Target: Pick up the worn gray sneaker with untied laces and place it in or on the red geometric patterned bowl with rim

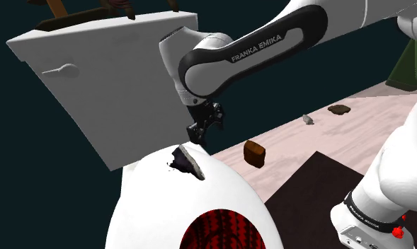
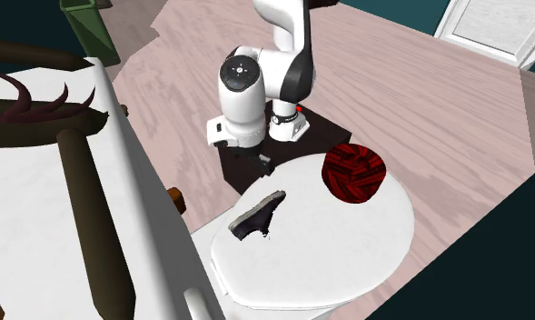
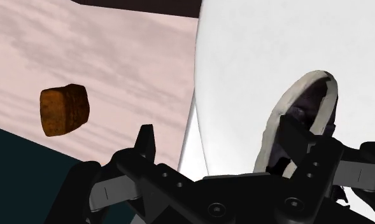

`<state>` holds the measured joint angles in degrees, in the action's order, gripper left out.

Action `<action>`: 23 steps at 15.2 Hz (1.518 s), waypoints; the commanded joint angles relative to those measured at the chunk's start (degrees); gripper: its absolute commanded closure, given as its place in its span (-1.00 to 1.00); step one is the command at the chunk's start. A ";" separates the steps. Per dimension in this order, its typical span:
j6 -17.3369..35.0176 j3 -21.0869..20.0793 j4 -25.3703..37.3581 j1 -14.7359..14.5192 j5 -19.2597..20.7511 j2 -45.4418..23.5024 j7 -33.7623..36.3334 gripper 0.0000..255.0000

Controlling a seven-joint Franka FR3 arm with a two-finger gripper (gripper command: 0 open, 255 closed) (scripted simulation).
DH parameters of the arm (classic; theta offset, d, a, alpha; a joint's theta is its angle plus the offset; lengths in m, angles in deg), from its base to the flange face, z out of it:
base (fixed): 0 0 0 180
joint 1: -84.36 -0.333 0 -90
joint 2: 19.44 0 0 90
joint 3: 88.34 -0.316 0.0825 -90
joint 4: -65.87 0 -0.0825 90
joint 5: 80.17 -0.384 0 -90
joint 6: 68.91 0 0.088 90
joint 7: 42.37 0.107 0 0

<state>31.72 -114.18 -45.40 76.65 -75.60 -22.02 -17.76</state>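
Observation:
The sneaker point(image 1: 189, 161) has a dark upper and a pale grey sole. It rests near the edge of the closed lid of a white toilet point(image 1: 228, 187). The red patterned bowl point(image 1: 221, 230) stands on the same lid, nearer the stand; in the second exterior view the bowl point(image 2: 353, 174) is to the right of the sneaker point(image 2: 259, 216). My gripper point(image 1: 203, 131) hangs open just above the lid's edge, a little above and beside the shoe. In the wrist view the sneaker point(image 3: 307, 105) lies behind one fingertip point(image 3: 293, 133), not between the fingers, and the gripper point(image 3: 221, 143) holds nothing.
A brown block point(image 1: 254, 153) lies on the pale wood floor beside the toilet, and two smaller objects point(image 1: 339, 109) lie farther off. The toilet's large white tank point(image 1: 107, 78) rises close behind the lid. A dark mat point(image 1: 320, 180) lies under the stand.

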 commanded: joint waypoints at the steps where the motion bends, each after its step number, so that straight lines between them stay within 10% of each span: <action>1: -0.05 -1.03 3.75 -1.37 1.97 -4.71 3.01 -1.00; 9: -4.25 -1.26 24.26 -9.56 10.50 -24.99 11.25 -1.00; 23: 1.55 -0.85 18.31 -8.77 10.86 -24.90 11.70 -1.00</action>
<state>33.24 -115.03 -27.07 67.87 -64.74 -46.92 -6.06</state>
